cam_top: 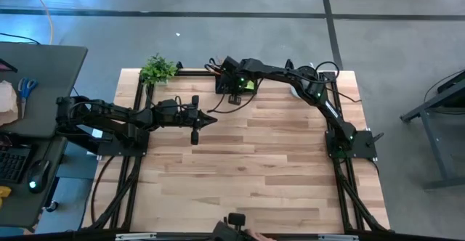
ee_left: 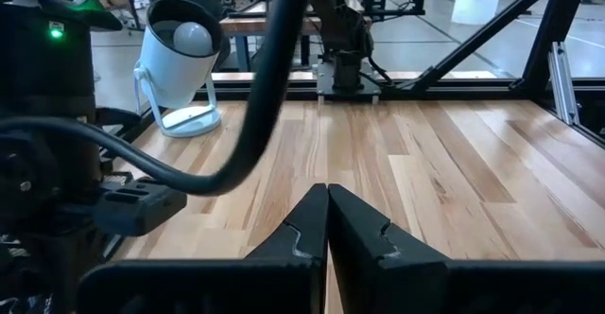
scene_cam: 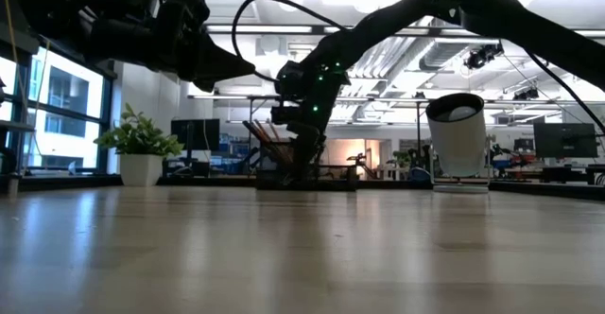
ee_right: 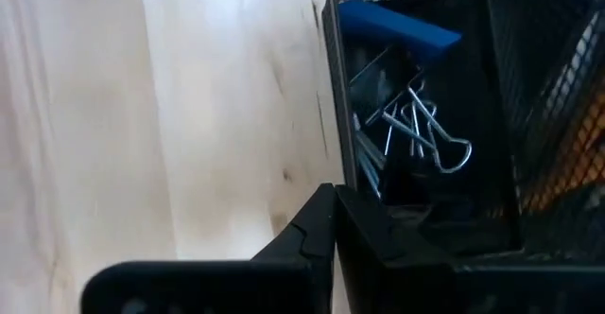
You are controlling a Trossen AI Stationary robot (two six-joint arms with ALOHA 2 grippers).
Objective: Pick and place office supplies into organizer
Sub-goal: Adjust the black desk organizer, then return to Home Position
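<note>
Hovering clenched and empty, the right claw (ee_right: pixel 333 221) is sitting right beside the organizer's (ee_right: pixel 333 115) wall; left claw (ee_left: pixel 327 221) is waiting clenched mid-table.

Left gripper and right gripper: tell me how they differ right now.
The left gripper hangs over bare wood near the table's middle; the right gripper reaches down at the organizer on the far edge, beside binder clips and a blue eraser. Both are shut and hold nothing.

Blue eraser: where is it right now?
In the right wrist view the blue eraser lies inside the black mesh organizer, in the compartment with the binder clips, just beyond the shut right gripper at the table's far edge.
</note>
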